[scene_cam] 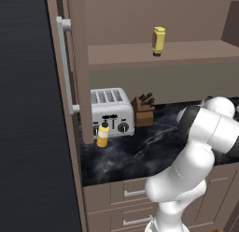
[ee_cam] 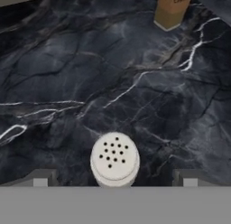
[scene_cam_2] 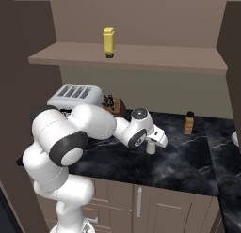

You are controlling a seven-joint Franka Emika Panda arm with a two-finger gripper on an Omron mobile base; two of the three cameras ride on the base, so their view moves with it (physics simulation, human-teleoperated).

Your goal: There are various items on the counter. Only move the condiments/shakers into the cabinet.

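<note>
The end effector [ee_cam: 115, 181] is hanging low over the black marbled worktop [ee_cam: 67, 83] with its jaws standing wide apart and gripping nothing. In the hand view the pale shaker [ee_cam: 115, 160] is standing upright between the two fingertips [ee_cam: 40, 179], its perforated top facing the camera and a gap showing on either side. In the right base view the shaker [scene_cam_2: 150, 147] is sitting just under the white hand. A squat yellow bottle [scene_cam_2: 188, 122] with a darker cap is standing on the worktop nearer the back wall, well apart from the hand. Another yellow bottle [scene_cam: 158, 41] is resting on the cabinet shelf [scene_cam: 186, 52]. A third, the squeeze bottle [scene_cam: 103, 134], is standing just in front of the silver toaster [scene_cam: 111, 112], with the knife block [scene_cam: 143, 109] beside the toaster.
</note>
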